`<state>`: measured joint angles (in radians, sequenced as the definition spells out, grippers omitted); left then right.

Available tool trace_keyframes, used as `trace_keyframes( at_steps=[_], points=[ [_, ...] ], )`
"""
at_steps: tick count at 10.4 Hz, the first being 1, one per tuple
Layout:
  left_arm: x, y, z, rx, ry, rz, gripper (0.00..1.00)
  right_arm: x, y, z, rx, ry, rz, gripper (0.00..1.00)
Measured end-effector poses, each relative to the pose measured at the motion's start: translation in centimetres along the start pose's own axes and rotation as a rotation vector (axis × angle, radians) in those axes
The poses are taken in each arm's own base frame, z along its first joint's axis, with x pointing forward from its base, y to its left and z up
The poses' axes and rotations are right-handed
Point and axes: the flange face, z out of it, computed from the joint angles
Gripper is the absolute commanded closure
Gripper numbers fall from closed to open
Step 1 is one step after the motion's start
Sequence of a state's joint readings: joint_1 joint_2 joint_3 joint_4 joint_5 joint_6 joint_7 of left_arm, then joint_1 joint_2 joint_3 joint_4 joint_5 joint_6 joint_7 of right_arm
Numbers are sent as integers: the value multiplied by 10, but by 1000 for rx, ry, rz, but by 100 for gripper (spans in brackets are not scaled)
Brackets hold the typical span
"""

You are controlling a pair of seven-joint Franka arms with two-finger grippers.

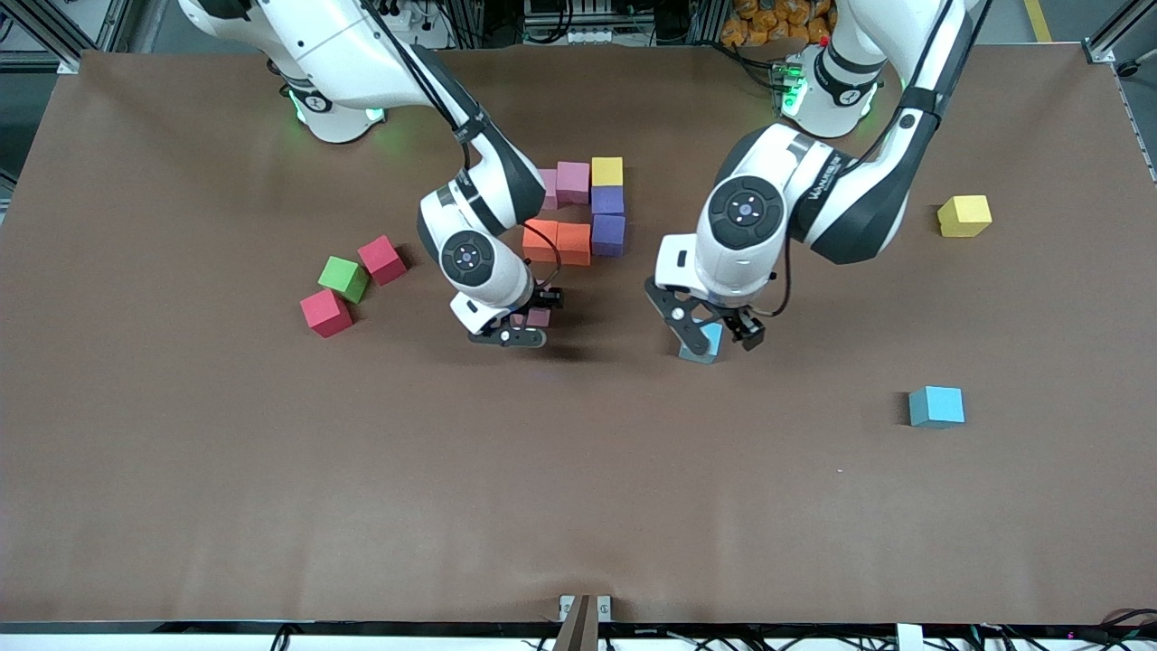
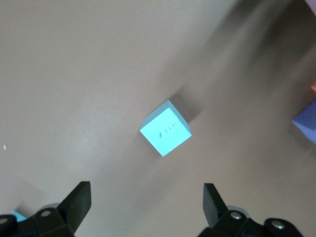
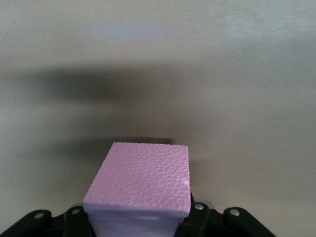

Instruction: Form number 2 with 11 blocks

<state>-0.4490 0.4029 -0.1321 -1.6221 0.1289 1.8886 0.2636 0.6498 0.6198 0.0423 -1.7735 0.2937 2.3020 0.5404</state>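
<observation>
- We hold a pink block [image 3: 140, 180] in the right gripper [image 1: 524, 325], its fingers clamped on the block's sides, over bare counter [image 1: 578, 506] just nearer the front camera than the started figure [image 1: 583, 212].
- That figure is our landmark: pink, yellow, purple and orange blocks packed edge to edge, with the two orange blocks [image 1: 557, 242] as its nearest row.
- We judge the step in hand to be carrying this pink block to the figure. To do it well, we should square its faces with the orange row, lower it flat, and let go only once it rests on the counter, without nudging the neighbours.
- Our left gripper [image 1: 714, 336] hangs with its fingers spread wide over a light blue block [image 2: 165, 128], toward the left arm's end from the figure. It should come straight down with the block centred between the fingers.
</observation>
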Motion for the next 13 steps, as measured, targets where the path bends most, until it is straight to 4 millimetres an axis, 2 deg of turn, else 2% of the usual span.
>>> trace_keyframes(
  at_steps=[2,5,7,9,11,13],
  points=[
    [-3,4,10,-4,-19,-192,0,-5,-5,4,7,-1,-25,78],
    [1,13,30,-6,-30,-394,0,-24,-10,18,28,5,-47,78],
    [7,15,58,-12,12,-469,0,-33,-4,15,22,-2,-49,78],
    [5,14,90,-20,37,-522,0,-38,2,13,14,-10,-43,78],
    [1,5,109,-27,35,-553,0,-43,3,16,6,-23,-20,78],
    [1,2,120,-31,29,-593,0,-49,4,21,-10,-47,-8,78]
  ],
)
